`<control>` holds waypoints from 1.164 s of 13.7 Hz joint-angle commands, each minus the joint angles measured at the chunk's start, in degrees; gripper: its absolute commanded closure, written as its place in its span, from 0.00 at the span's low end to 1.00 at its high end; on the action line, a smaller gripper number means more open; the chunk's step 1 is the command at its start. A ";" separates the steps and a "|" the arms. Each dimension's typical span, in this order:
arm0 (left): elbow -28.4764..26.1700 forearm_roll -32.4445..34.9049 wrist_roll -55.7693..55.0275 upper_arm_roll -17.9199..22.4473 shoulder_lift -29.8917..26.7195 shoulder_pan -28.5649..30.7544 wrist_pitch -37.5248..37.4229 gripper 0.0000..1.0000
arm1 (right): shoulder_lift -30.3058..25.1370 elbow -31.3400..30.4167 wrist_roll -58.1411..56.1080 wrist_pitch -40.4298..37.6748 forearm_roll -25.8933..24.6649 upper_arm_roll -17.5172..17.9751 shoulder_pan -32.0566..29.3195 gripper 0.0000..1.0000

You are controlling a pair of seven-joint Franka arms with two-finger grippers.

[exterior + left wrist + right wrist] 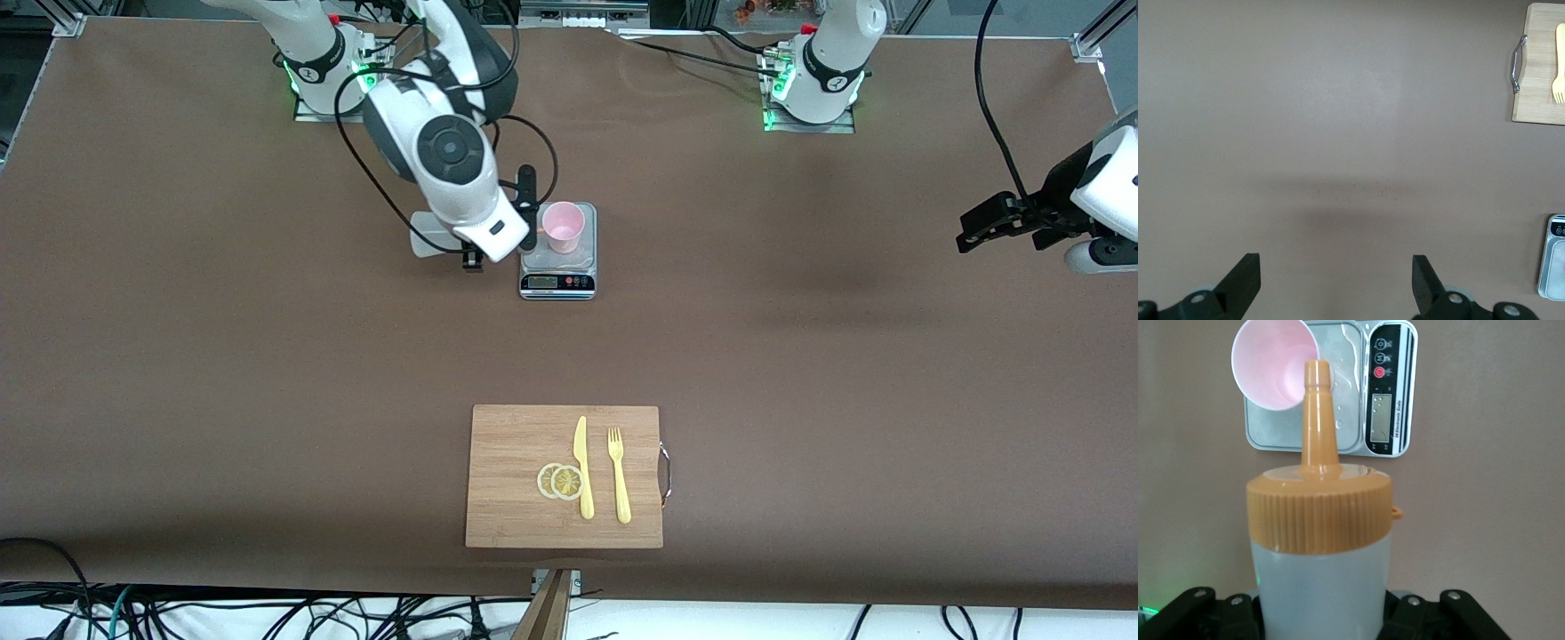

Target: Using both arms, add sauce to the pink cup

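Right claw (476,253) is clamping the sauce (1319,540), a whitish squeeze bottle with an orange nozzle cap, tipped on its side well above the tabletop (267,373); its nozzle is pointing at the pink cup (563,227), tip close to the cup's rim. In the right wrist view the claw's black fingers (1205,613) are pressing both flanks of the bottle body.

Pink cup is standing upright on the steel plate of a small scale (557,283), whose display is facing the front camera.

Nearer the front camera, a wooden cutting board (507,444) is carrying two lemon slices (560,481), a yellow knife (582,467) and a yellow fork (619,476).

Left claw (978,233) is waiting, hanging over bare tabletop at the left arm's end, its fingers (1241,283) spread wide apart and gripping nothing.
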 commanded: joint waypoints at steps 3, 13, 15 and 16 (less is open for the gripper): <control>1.87 -1.72 -0.16 -0.25 1.13 0.55 -0.44 0.00 | 1.52 0.25 6.21 -1.42 -4.82 -0.40 4.93 1.00; 1.87 -1.81 -0.16 -0.25 1.13 0.73 -0.44 0.00 | 3.10 0.34 6.39 -6.25 -10.44 -0.41 8.89 1.00; 1.87 -1.81 -0.16 -0.25 1.13 0.73 -0.44 0.00 | 3.28 0.34 6.39 -6.35 -10.71 -0.49 9.33 1.00; 1.87 -1.81 -0.16 -0.25 1.13 0.73 -0.44 0.00 | 3.28 0.43 6.39 -6.35 -10.80 -0.49 9.34 1.00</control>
